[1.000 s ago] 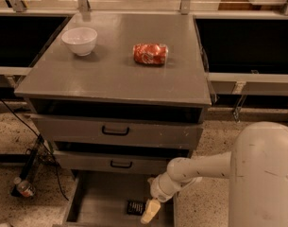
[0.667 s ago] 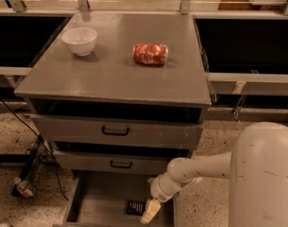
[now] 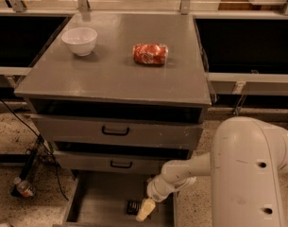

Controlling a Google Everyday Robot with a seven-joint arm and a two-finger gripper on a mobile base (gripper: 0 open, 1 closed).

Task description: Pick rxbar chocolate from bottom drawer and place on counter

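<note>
Grey tabletop (image 3: 110, 79): the counter, a broad flat painted cabinet top. We see a white round bowl (image 3: 80, 40) at its left and a red-orange shiny soda can (image 3: 150, 54) nearer the middle, both where they were a second ago.
Upper drawers (image 3: 115, 131): two shallower grey drawers with black handles, unchanged.
Bottom drawer (image 3: 98, 200): the lowest, deepest grey drawer, pulled out with its flat floor showing.
Black bar (image 3: 133, 207): the small flat black rxbar chocolate wrapper lies on the drawer floor, right of centre, in the same spot as before.
Gripper (image 3: 145, 210): the pale tip sits low inside the drawer, just right of the bar, and has barely shifted.
Grip state: it is open, but we cannot tell whether it touches the wrapper.
White arm (image 3: 247, 174): it reaches in from the right.
Meaning: almost nothing has changed, so we judge that the bar is not yet picked up and the grasp is still being set.
</note>
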